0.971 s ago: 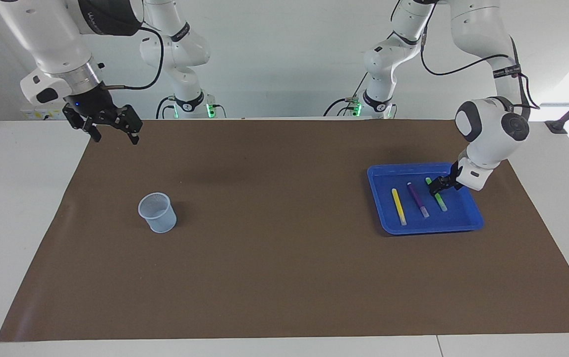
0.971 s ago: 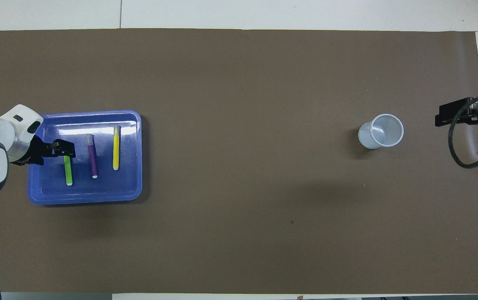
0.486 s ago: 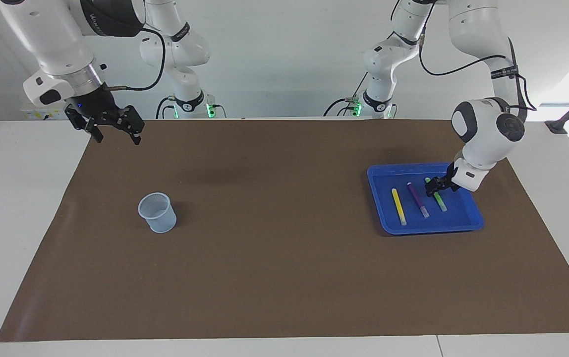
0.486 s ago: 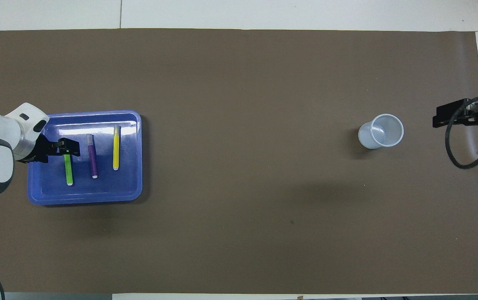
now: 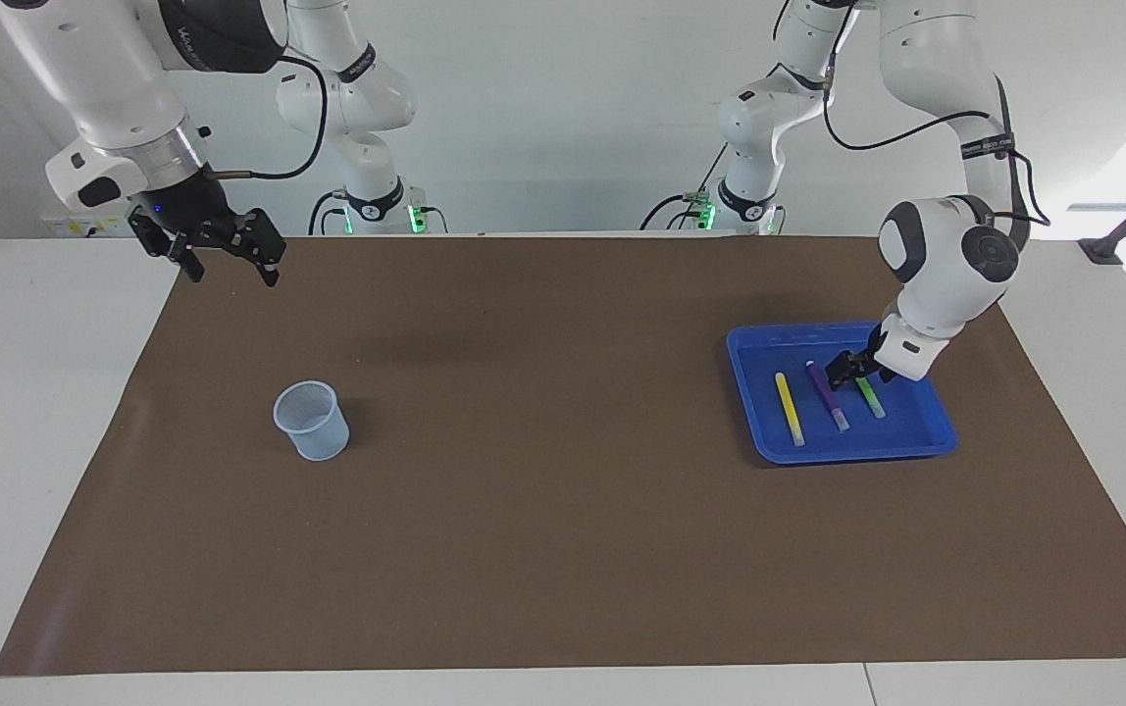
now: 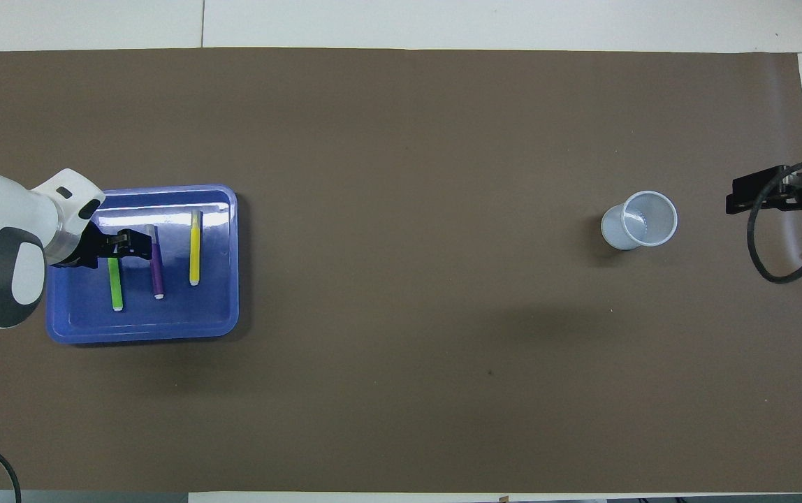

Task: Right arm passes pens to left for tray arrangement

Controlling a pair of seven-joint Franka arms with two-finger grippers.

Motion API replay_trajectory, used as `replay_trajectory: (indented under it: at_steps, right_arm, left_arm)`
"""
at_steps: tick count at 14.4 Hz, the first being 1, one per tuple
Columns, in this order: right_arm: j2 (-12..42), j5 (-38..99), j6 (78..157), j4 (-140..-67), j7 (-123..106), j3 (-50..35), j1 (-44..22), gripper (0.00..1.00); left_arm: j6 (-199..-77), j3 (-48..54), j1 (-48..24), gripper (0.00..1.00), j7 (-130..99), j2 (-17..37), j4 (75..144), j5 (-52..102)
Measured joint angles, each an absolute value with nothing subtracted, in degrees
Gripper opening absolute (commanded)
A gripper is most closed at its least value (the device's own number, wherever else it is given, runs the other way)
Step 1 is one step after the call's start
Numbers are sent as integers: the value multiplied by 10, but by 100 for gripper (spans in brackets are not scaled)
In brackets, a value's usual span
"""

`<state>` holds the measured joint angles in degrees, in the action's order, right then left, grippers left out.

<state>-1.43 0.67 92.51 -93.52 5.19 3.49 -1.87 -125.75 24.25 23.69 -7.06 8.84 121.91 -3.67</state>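
Left tool (image 5: 843,371) over tray (image 5: 931,431), three pens (image 5: 830,394).

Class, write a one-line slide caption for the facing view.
Three pens lie in the blue tray; open left gripper hovers over them.

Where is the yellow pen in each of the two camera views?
Facing view: the yellow pen lies in the blue tray, at the picture's right, the pen closest to the table's middle.
Overhead view: the yellow pen lies in the blue tray, at the picture's left, again closest to the table's middle.
Shared landmark: the purple pen lies right beside it, with the green pen one place further along.
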Motion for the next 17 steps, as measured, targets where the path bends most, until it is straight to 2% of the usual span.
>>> replay_trajectory:
  at_steps: [2,6,10,13,17]
  right_arm:
    - [-14,7,925,-935,52,35,-19,100]
    - [-14,7,925,-935,52,35,-19,100]
    - [-14,7,925,-935,52,35,-19,100]
    - [-14,7,925,-935,52,35,-19,100]
    - [-14,7,925,-935,52,35,-19,100]
  left_arm:
    - [-1239,240,210,100,-93,88,1199,-37]
    - [-1069,179,112,100,-125,66,1087,-31]
    - [-955,74,2,100,-129,-22,1044,2]
    - [-895,70,-6,100,-126,-59,1022,7]
    - [-914,84,-10,100,-127,-60,1016,8]
